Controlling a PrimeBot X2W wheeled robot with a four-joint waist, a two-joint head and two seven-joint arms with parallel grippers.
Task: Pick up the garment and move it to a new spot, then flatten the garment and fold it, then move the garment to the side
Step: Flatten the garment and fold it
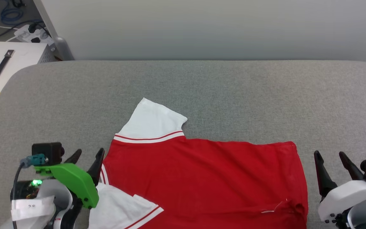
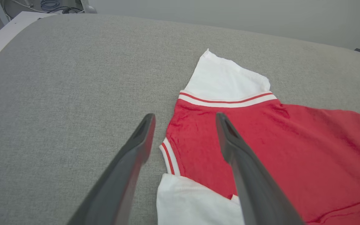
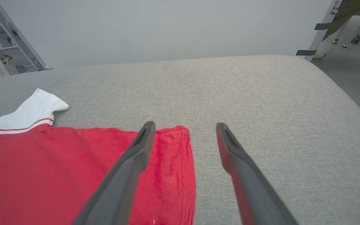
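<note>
One red shirt point(image 1: 202, 178) lies spread flat between the two grippers, its two white sleeves point(image 1: 152, 122) on the side nearer the left gripper point(image 1: 89, 152): one sleeve points away past that gripper's fingertips, and the other is folded over the red cloth closer to its wrist. The left gripper's two dark fingers stand wide apart; its right finger is over the striped shoulder edge and its left finger over bare cloth-covered surface. The right gripper point(image 1: 329, 155) also has its two fingers spread wide, the left one over the shirt's hem corner, the right one over bare surface. No fingertip touches the fabric. Everything rests on one broad grey woven pad point(image 1: 233, 95) with rounded corners. Beyond the fingertips a plain pale wall point(image 1: 202, 28) rises. Off the pad's far corner on the left gripper's side stand one white box point(image 1: 8, 63) with a dark handle and one power strip point(image 1: 30, 33) with cables.
</note>
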